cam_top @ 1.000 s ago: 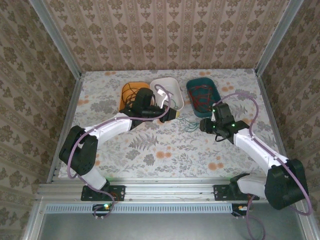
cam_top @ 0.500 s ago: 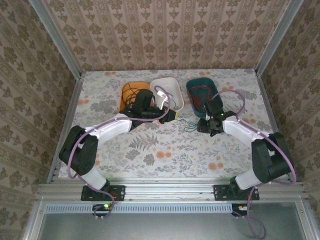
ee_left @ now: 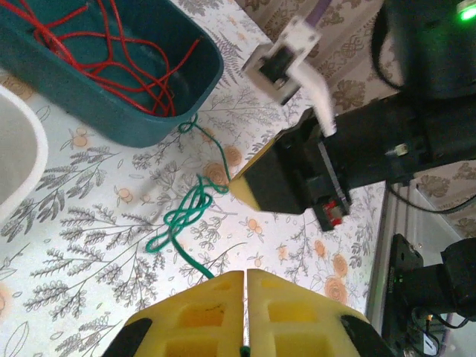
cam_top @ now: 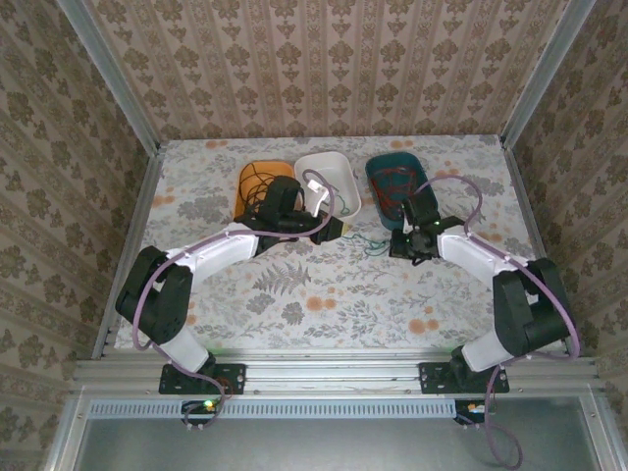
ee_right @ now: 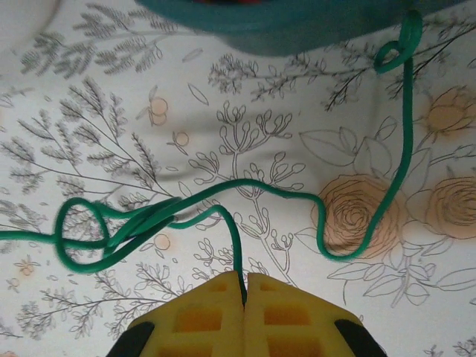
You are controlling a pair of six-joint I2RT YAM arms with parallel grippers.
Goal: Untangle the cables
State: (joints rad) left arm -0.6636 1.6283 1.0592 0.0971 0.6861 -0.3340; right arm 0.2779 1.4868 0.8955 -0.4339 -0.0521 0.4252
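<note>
A green cable (cam_top: pixel 370 244) lies knotted on the flowered table (cam_top: pixel 324 294) between my two grippers. In the left wrist view its tangle (ee_left: pixel 181 216) trails back into the yellow jaws of my left gripper (ee_left: pixel 245 274), which are shut on one end. My right gripper (ee_right: pixel 244 277) is shut on another strand of the green cable (ee_right: pixel 223 199), which loops away toward the teal bin (ee_right: pixel 297 22). Red cables (ee_left: pixel 111 44) lie piled in the teal bin (ee_left: pixel 171 97). A black cable (cam_top: pixel 253 180) sits in the orange bin (cam_top: pixel 243 191). Seen from above, the left gripper (cam_top: pixel 337 228) and right gripper (cam_top: pixel 394 245) face each other.
A white bin (cam_top: pixel 339 169) stands between the orange and teal bins at the back of the table. The right gripper's body (ee_left: pixel 297 175) hangs close in front of the left wrist camera. Patterned walls enclose the table on three sides.
My right gripper has closed on the green cable, and the right arm has swung its elbow inward and shifted slightly left. The left arm has stayed put, still shut.
</note>
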